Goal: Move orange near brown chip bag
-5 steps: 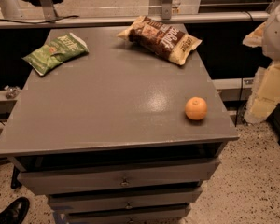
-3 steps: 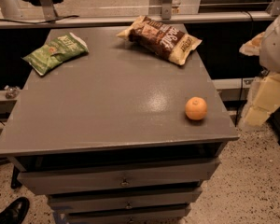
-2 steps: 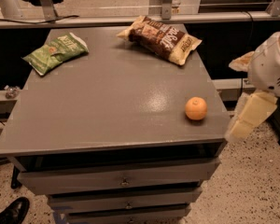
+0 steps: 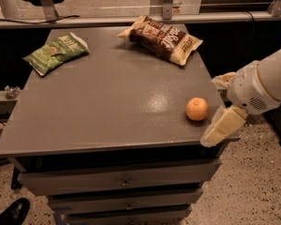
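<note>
Right, my gripper [image 4: 213,109] hangs at the rt edge of the grey table [image 4: 107,107], close to the front corner, w/ the white wrist housing [image 4: 260,90] out past the edge behind it. The two cream fingers [image 4: 223,125] are spread wide apart, one higher and further back, one lower and angled down across the table's corner. Nothing is held btwn them.

The orange [image 4: 197,108] sits on the tabletop just beside the gripper, on the side toward the table's middle, about level w/ the gap btwn the fingers. It looks apart from both, tho I can't tell for sure at the lower one.

The brown chip bag [image 4: 161,37] lies flat at the far edge, a bit rt of centre, tilted diagonally w/ its cream ends showing. It's well apart from the orange, w/ bare tabletop btwn them. The green chip bag [image 4: 56,52] lies near the far corner on the opp. side, well away from both.

Below the top, the front shows stacked drawers [image 4: 122,182]. Speckled floor [image 4: 253,186] is around the base, and a black shoe [image 4: 11,212] pokes in at the bottom corner of the view.
</note>
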